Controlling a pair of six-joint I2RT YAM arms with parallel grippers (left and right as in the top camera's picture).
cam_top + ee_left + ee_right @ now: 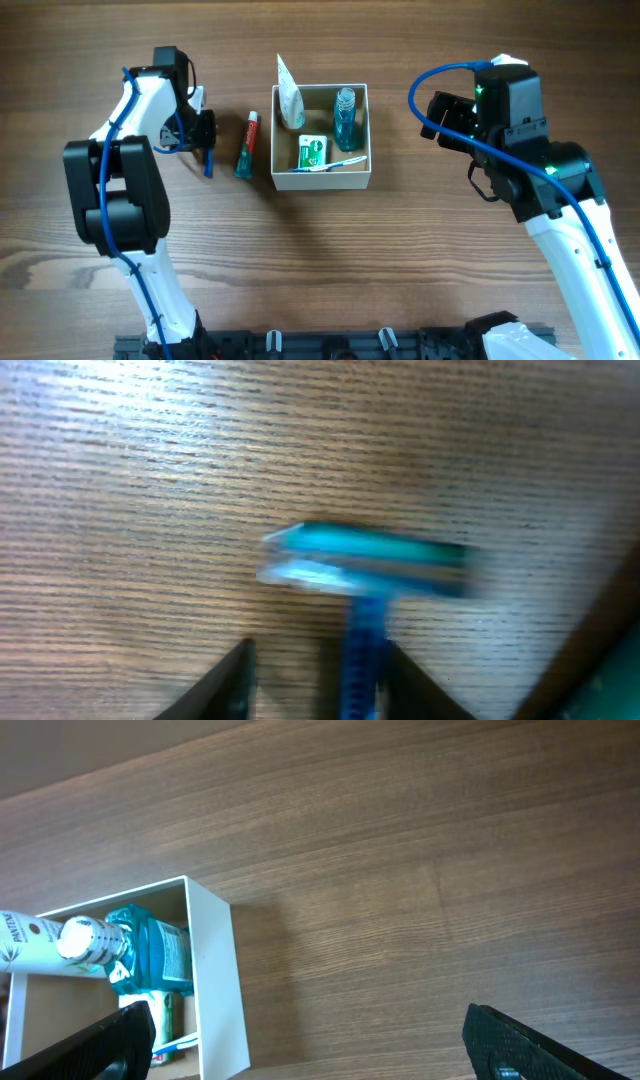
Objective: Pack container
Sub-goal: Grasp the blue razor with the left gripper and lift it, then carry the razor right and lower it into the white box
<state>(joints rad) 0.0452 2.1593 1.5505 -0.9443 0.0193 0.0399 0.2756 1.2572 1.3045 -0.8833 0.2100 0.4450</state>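
Container (321, 179) sat just above centre of the overhead frame, on the bench (430, 260).

Progress: partly packed.
- White tube (290, 95) leaned in its upper-left corner.
- Blue bottle (345, 118) stood at its upper right.
- Green packet (312, 150) lay at its lower middle.
- A thin stick-like item (340, 161) lay along the lower wall.

Left to pack, as I judged it:
- Toothpaste (247, 145), lying just left of the container.
- Razor (207, 163), at the left gripper (205, 135).

Views:
- Left wrist, blurred, showed the razor's head and its blue handle between that gripper's fingers. The fingers were apart with a gap on one side, so apparently not clamped. Overhead hid this.
- Right wrist showed the right gripper (300, 1045) spread wide over bare bench and holding nothing. The container's corner sat at lower left. Toothpaste and razor were out of that frame.
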